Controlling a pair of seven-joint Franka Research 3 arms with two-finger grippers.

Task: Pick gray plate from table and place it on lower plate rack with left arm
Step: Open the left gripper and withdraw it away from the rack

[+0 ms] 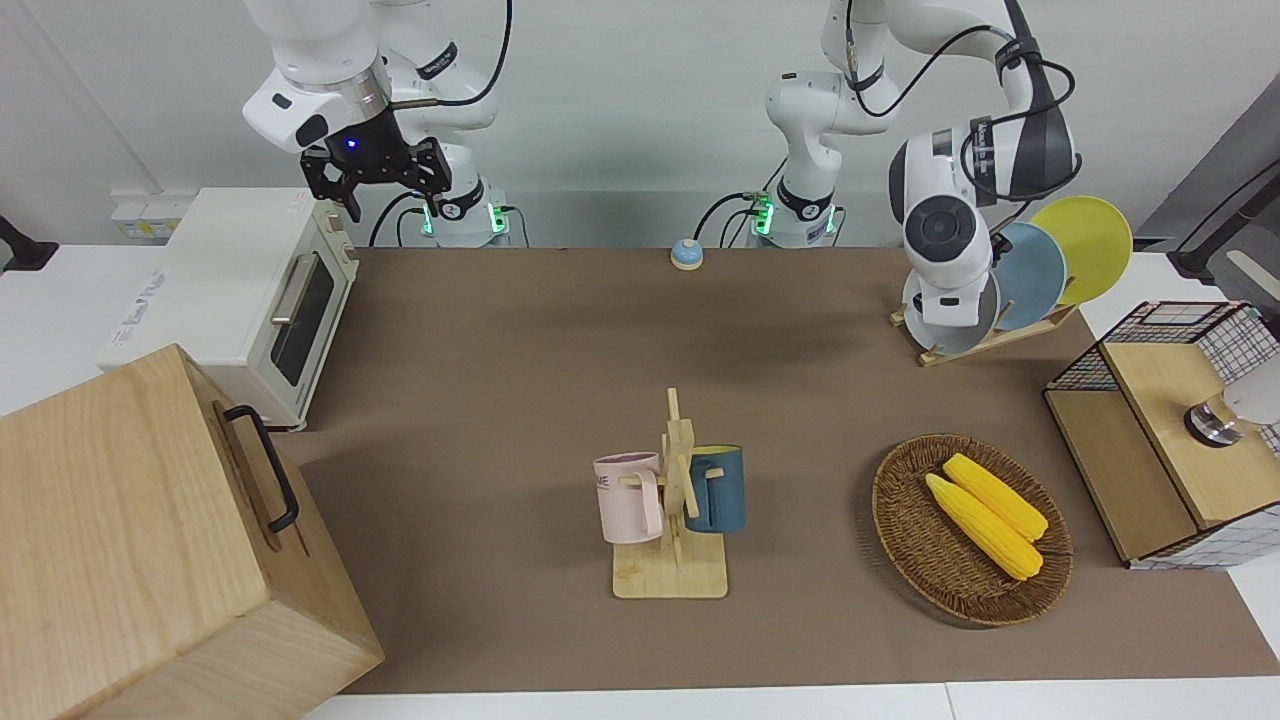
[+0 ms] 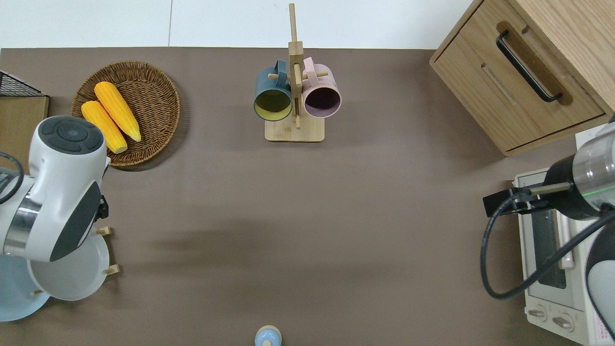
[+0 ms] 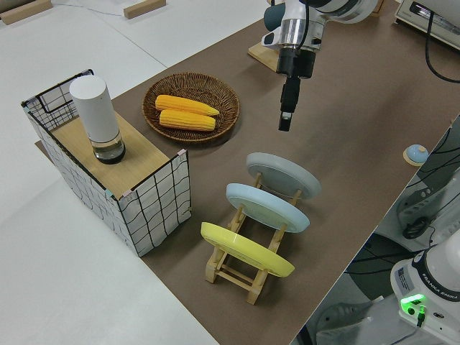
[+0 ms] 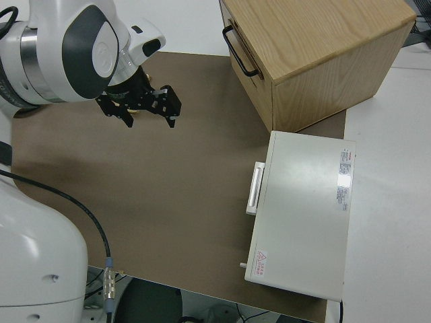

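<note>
The gray plate (image 3: 284, 176) stands on edge in the low end slot of the light-wood plate rack (image 3: 233, 269). It also shows in the front view (image 1: 955, 335) and the overhead view (image 2: 72, 276). A sky-blue plate (image 3: 267, 207) and a yellow plate (image 3: 244, 248) stand in the higher slots. My left gripper (image 3: 284, 123) hangs in the air over the rack's low end, apart from the gray plate and holding nothing. In the overhead view the wrist hides it. My right gripper (image 1: 375, 175) is open, empty and parked.
A wicker basket (image 2: 158, 81) with two corn cobs lies farther from the robots than the rack. A wire-sided wooden box (image 3: 158, 198) with a white cylinder stands beside the rack. A mug stand (image 2: 294, 132), wooden cabinet (image 1: 150, 540), toaster oven (image 1: 250, 300) and small blue bell (image 1: 686, 254) are around.
</note>
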